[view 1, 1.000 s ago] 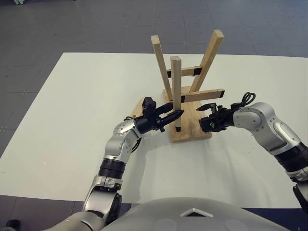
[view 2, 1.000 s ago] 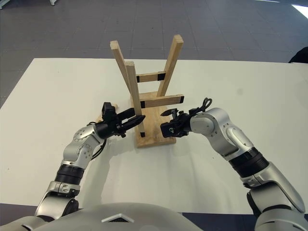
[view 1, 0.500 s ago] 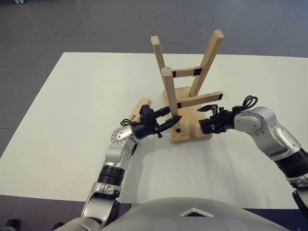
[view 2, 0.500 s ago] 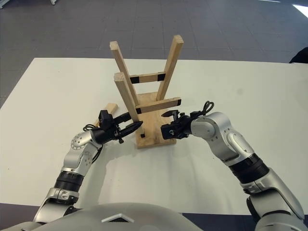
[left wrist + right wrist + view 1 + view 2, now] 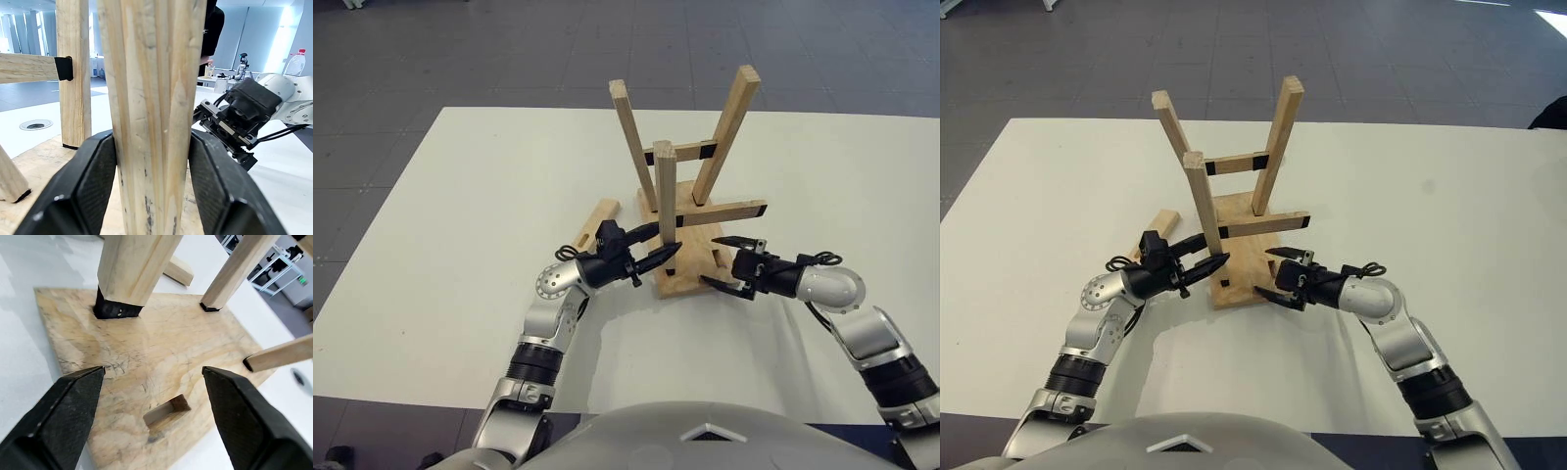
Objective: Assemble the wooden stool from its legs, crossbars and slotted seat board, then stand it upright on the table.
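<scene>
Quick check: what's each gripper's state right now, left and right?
Left gripper: closed on the near leg.
Right gripper: open, holding nothing, beside the seat board.

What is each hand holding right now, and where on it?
Left hand clamps the nearest stool leg low down, just above the seat board. Right hand is open, holding nothing.
</scene>
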You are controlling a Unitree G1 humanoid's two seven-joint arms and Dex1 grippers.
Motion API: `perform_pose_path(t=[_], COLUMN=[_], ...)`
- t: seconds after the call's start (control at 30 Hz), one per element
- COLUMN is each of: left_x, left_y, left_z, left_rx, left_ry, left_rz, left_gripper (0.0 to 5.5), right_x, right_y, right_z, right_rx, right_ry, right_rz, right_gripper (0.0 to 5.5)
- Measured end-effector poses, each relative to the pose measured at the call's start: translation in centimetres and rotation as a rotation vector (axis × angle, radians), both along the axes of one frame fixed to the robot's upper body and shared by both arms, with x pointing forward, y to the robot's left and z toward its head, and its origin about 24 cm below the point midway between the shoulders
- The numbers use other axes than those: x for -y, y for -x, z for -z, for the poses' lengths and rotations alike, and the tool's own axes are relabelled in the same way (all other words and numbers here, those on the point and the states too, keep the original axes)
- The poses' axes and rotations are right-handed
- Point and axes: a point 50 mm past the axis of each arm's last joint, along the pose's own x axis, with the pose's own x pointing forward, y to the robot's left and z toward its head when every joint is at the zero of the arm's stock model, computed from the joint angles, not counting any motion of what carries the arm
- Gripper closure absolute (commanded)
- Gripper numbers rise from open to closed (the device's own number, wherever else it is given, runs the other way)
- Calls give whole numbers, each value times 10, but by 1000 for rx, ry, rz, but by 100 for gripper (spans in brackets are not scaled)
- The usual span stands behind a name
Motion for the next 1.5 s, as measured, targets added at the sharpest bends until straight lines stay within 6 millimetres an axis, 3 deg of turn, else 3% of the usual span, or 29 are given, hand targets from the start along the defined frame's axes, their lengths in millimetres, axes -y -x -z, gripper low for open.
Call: perform_pose_path(t=[0.17, 0.6, 0.9, 1.5], left_x=[0, -15, -12, -16], left_y=[0, 15, 0, -10], left_z=[-2, -6, -7, -20], left_rx=[8, 177, 231, 131], left_ry=[-4, -186, -343, -350], left_rz=[1, 2, -8, -9], left_gripper=[336, 337, 338, 338], right_x=[17, 74, 64, 52], right_y=[-7, -16, -18, -17], right_z=[-1, -17, -18, -16], right_rx=[-65, -31, -10, -20], right_ry=[-63, 55, 45, 20], right_rz=[118, 263, 267, 253], right_gripper=[181, 181, 181, 181])
